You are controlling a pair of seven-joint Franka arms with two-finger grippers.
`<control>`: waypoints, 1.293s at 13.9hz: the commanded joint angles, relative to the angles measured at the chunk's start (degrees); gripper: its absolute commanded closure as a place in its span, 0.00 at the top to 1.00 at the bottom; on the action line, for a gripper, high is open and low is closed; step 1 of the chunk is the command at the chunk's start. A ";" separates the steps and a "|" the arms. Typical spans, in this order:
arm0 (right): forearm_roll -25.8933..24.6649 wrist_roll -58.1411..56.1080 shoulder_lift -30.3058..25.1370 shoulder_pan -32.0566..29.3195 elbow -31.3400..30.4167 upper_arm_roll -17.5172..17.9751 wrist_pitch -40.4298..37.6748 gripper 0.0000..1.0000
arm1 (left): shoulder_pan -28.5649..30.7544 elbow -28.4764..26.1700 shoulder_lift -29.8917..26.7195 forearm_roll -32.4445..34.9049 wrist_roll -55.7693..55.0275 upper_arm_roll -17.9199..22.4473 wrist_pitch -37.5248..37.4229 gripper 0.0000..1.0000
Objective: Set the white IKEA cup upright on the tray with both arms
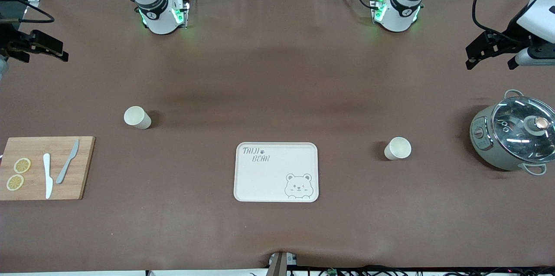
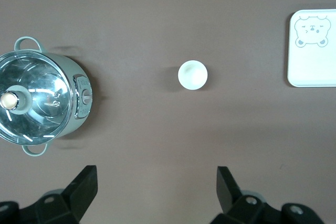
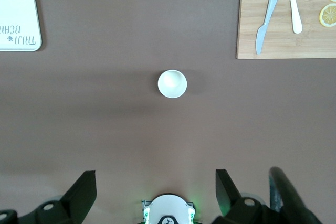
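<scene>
Two white cups stand upright on the brown table. One cup (image 1: 397, 148) stands beside the cream "TAIJI BEAR" tray (image 1: 276, 172), toward the left arm's end; it also shows in the left wrist view (image 2: 192, 74). The other cup (image 1: 137, 117) stands toward the right arm's end, farther from the front camera than the tray, and shows in the right wrist view (image 3: 172, 83). The tray has nothing on it. My left gripper (image 1: 470, 57) hangs open and empty, high over the table near the pot (image 2: 156, 187). My right gripper (image 1: 58, 50) hangs open and empty, high over the right arm's end (image 3: 156, 190).
A grey-green pot (image 1: 514, 133) with a glass lid stands at the left arm's end. A wooden cutting board (image 1: 45, 167) with two knives and two lemon slices lies at the right arm's end.
</scene>
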 commanded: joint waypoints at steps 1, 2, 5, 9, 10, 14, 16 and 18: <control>0.19 0.73 -1.10 1.30 -1.48 -1.90 0.68 1.00 | -0.26 1.84 0.63 -0.74 0.98 0.34 -1.96 1.00; 0.19 0.73 -1.10 1.39 -1.48 -2.08 0.69 1.00 | -0.26 1.93 0.72 -0.74 0.98 0.34 -1.97 1.00; 0.19 0.81 -1.02 2.18 -1.21 -1.90 0.51 1.00 | 0.00 3.06 2.12 -0.22 1.68 0.42 -1.88 1.00; 0.19 0.81 -1.02 2.36 -1.04 -1.90 0.51 1.00 | 1.32 8.00 9.50 0.13 1.59 0.95 -1.88 1.00; 0.19 0.81 -1.02 2.44 -1.04 -1.90 0.51 1.00 | 1.15 7.91 10.81 0.13 1.25 0.95 -1.44 1.00; 0.28 0.81 -1.02 2.44 -1.04 -1.99 0.42 1.00 | 1.15 4.32 13.11 0.40 0.19 0.86 4.34 1.00; 0.28 0.81 -1.02 2.44 -0.95 -1.99 0.42 1.00 | 1.15 -0.42 12.94 0.40 0.19 0.78 11.53 1.00; 0.19 0.55 -0.84 2.36 -0.69 -2.52 0.42 1.00 | 0.97 -3.33 13.28 0.40 -0.16 0.78 16.56 1.00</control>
